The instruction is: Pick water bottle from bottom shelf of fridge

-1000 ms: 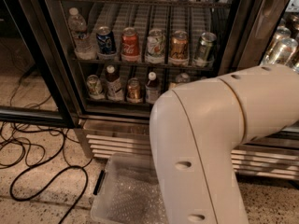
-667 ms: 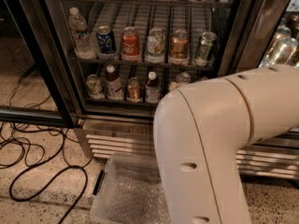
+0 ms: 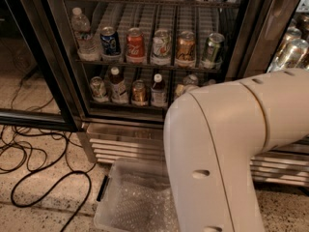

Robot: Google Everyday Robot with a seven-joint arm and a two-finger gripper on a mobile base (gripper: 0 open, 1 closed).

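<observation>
White arm [image 3: 231, 153] hides the hand, partly covering the water bottle [image 3: 190, 79].

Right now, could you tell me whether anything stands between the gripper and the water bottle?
The gripper is out of view, so its path cannot be judged. The water bottle stands at the front of the bottom shelf, with nothing visible in front of it; only the robot's white arm hides its lower part from the camera.

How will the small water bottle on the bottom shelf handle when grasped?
The water bottle looks clear thin plastic, so probably squashy. Upright and narrow on the wire bottom shelf, it may tip. The gripper is not in view.
</observation>
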